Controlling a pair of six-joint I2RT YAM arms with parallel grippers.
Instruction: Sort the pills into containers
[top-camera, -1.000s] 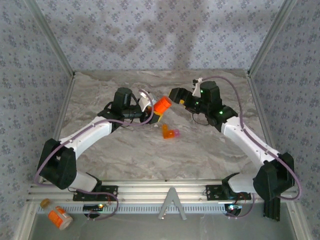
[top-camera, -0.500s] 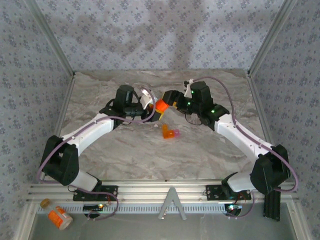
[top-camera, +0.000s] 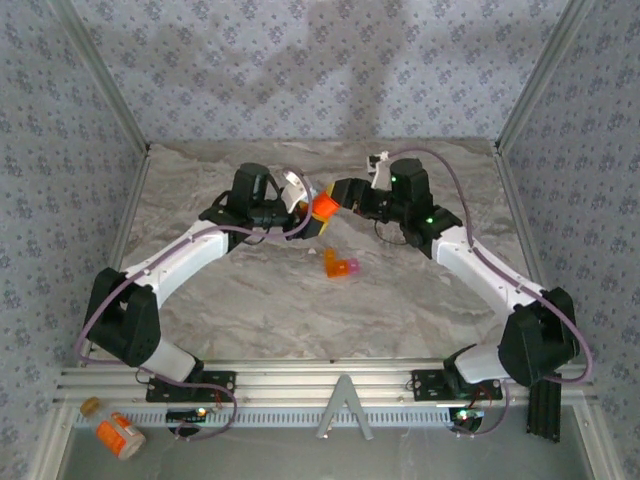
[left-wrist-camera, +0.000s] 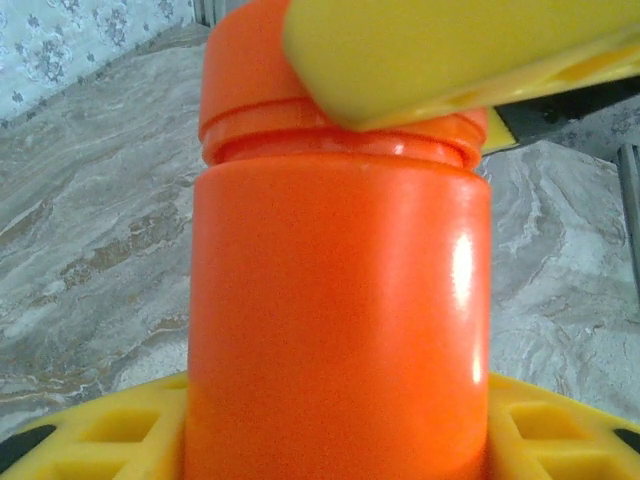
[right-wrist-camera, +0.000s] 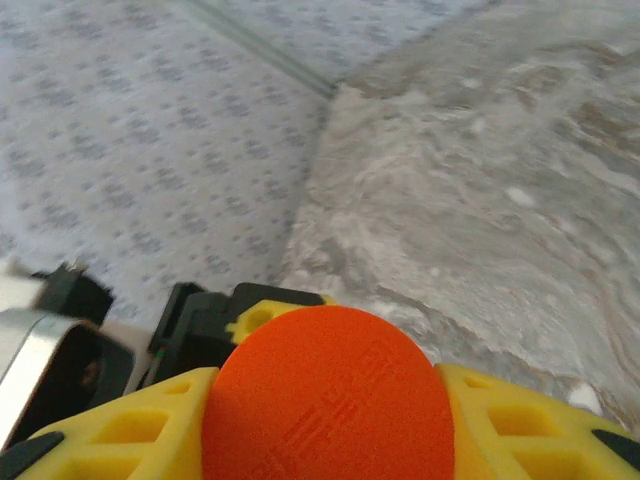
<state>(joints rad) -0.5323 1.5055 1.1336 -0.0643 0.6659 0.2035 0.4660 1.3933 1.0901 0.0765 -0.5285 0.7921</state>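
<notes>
As both arms reach inward and meet above the table (top-camera: 250, 300), we see the left gripper (top-camera: 303, 213) clasping the pill bottle (top-camera: 322, 208) mid-air by its body; the right gripper (top-camera: 338, 195) pinches its orange cap (right-wrist-camera: 330, 400). The tiny box (top-camera: 340, 266) lies below, nearer the bases.

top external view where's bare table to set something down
Free: the grey marble table between the tiny orange box with a pink end and the arm bases, plus the far corners. Crowded: the middle, where left tool and right tool meet on the small orange cylindrical pill bottle.
</notes>
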